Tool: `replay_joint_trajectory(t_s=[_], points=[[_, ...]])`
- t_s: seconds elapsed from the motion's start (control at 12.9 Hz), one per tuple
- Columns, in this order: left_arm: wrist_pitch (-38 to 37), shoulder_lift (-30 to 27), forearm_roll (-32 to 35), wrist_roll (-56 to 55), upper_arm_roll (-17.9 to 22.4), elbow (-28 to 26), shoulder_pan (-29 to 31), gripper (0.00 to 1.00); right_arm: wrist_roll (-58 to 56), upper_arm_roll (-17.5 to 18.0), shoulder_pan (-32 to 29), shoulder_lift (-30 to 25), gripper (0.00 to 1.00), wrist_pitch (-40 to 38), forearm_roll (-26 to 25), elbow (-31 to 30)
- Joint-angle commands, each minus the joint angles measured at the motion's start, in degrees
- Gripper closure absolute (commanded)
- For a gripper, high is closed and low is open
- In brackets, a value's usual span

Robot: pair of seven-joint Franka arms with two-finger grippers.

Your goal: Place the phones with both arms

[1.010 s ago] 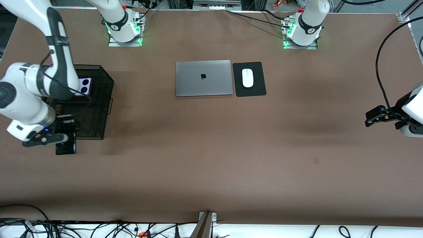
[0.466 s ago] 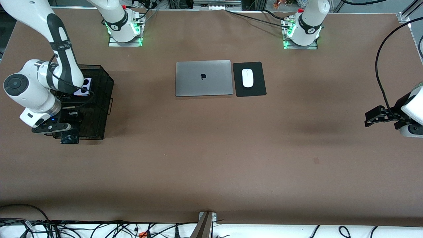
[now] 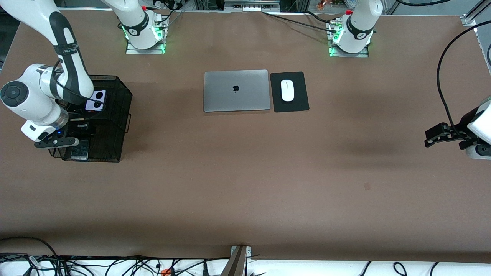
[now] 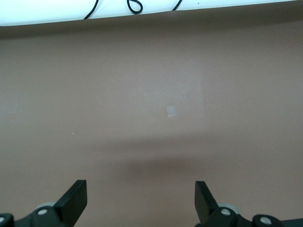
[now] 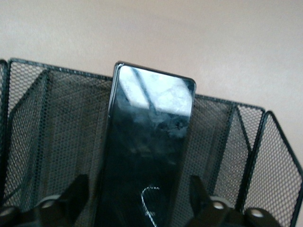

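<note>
A long black slab phone (image 3: 78,152) (image 5: 147,137) lies in the black mesh basket (image 3: 123,100) (image 5: 52,127) at the right arm's end of the table. It rests in the part of the basket nearer the front camera. My right gripper (image 3: 78,137) (image 5: 138,196) hangs just over it, open, with a finger (image 5: 78,193) standing off each long edge. A lavender phone (image 3: 96,100) with two black lenses lies in the basket's part toward the arm bases, partly hidden by the right arm. My left gripper (image 3: 435,138) (image 4: 140,201) waits open over bare table at the left arm's end.
A closed grey laptop (image 3: 236,90) and a white mouse (image 3: 287,90) on a black pad (image 3: 289,92) sit mid-table near the arm bases. Cables (image 3: 115,264) run along the table edge nearest the front camera. A small pale mark (image 4: 172,110) shows on the brown surface.
The right arm carried the long black phone from just outside the basket's near edge into the basket, then its jaws opened off it. The left arm stayed still.
</note>
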Motion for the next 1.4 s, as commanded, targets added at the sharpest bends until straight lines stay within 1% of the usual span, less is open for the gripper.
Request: replay_joint_trajectory(t_s=[0.0, 0.23, 0.31, 0.47, 0.54, 0.7, 0.85, 0.93, 1.01, 1.24, 1.32], points=[[0.25, -1.70, 1.26, 0.85, -0.29, -1.72, 0.27, 0.00, -1.07, 0.47, -0.66, -2.39, 0.00, -2.99, 0.74, -0.61], [0.34, -1.70, 1.35, 0.85, -0.21, -1.72, 0.27, 0.00, -1.08, 0.56, -0.23, -2.66, 0.00, -3.60, 0.65, 2.02], [0.25, -1.70, 1.35, 0.85, -0.29, -1.72, 0.27, 0.00, -0.99, 0.73, -0.22, -2.66, 0.00, -6.57, 0.65, 4.30], [0.34, -1.70, 1.35, 0.85, -0.29, -1.55, 0.27, 0.00, -0.55, 1.00, -0.22, -2.22, 0.00, -18.31, 0.91, 12.10], [0.25, -1.70, 1.26, 0.85, -0.29, -1.46, 0.27, 0.00, -0.29, 1.00, -0.22, -2.04, 0.00, -24.12, 2.05, 15.71], [0.25, -1.61, 1.17, 1.03, -0.21, -1.11, 0.27, 0.00, 2.42, 1.78, -0.40, -2.30, 0.00, -33.45, 2.85, 21.43], [0.34, -1.44, 0.91, 0.94, -0.21, -0.93, 0.36, 0.00, 5.41, 4.33, -1.80, -2.65, 0.00, -43.81, 2.76, 28.28], [0.25, -1.44, 0.91, 0.94, -0.21, -0.93, 0.36, 0.00, 8.04, 7.47, -3.46, -3.09, 0.00, -47.69, 2.33, 31.18], [0.16, -1.53, 0.91, 1.03, -0.29, -1.02, 0.28, 0.00, 10.24, 10.46, -5.48, -4.75, 0.00, -50.17, 2.15, 32.60], [-1.15, -1.70, 0.65, 1.29, -0.29, -1.37, 0.36, 0.00, 16.22, 17.76, -8.92, -12.04, 0.00, -54.30, 2.24, 32.53], [-1.16, -1.70, 0.65, 1.29, -0.29, -1.37, 0.36, 0.00, 18.59, 18.48, -9.19, -14.41, 0.00, -55.37, 2.32, 31.84]])
